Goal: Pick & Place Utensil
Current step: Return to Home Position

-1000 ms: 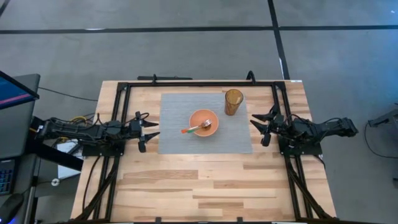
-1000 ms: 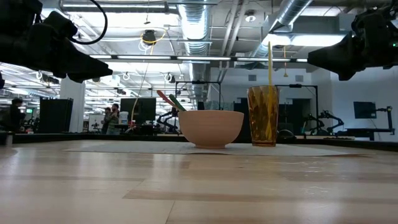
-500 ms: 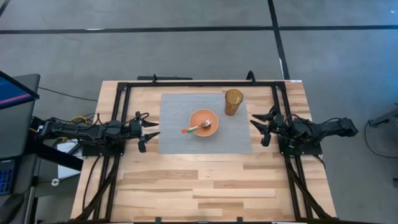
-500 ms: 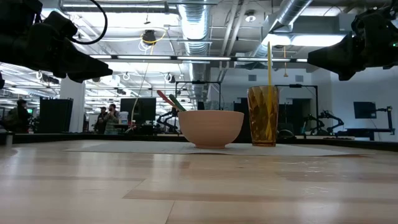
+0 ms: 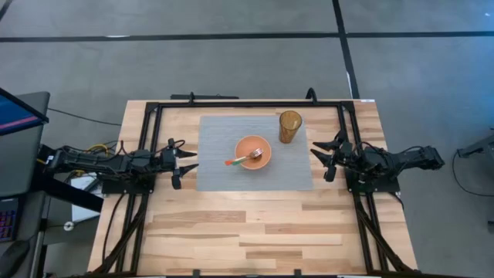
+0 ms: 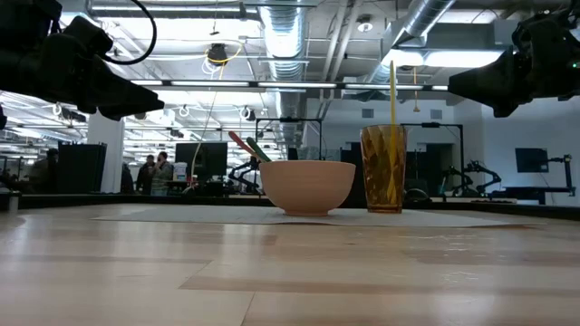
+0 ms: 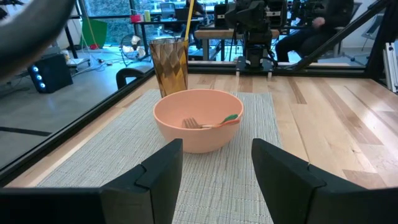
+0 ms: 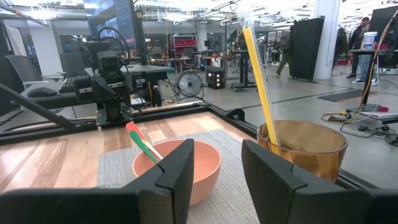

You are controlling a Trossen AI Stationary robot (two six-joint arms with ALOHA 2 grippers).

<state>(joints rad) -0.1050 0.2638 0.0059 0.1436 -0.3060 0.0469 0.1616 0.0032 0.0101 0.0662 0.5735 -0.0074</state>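
High view, so not much was left to mess up, tbh. The left tool [image 5: 185, 165] was seen just off the left edge of the gray placemat [image 5: 220, 171], with its fingers spread apart and nothing held.

The fork [image 5: 238, 161] was laid in the light orange bowl [image 5: 265, 144] at mid-mat, with its handle poked over the rim on that side. It could be snagged if the left arm were nudged inward while being folded back. The brown cup [image 5: 290, 126] was stood at the mat's far right corner, with the yellow straw [image 6: 393, 91] propped tall inside it. That was judged the shakier bit, since a clip from a sideways swing could tip the cup and throw the straw out. The right tool [image 5: 321, 161] was parked near it, just off the mat's right edge, fingers likewise apart and empty.

Pose-wise, both arms were stretched out low and level, pointed at each other across the mat. In the low view they were held clear above the desk [image 5: 255, 224].
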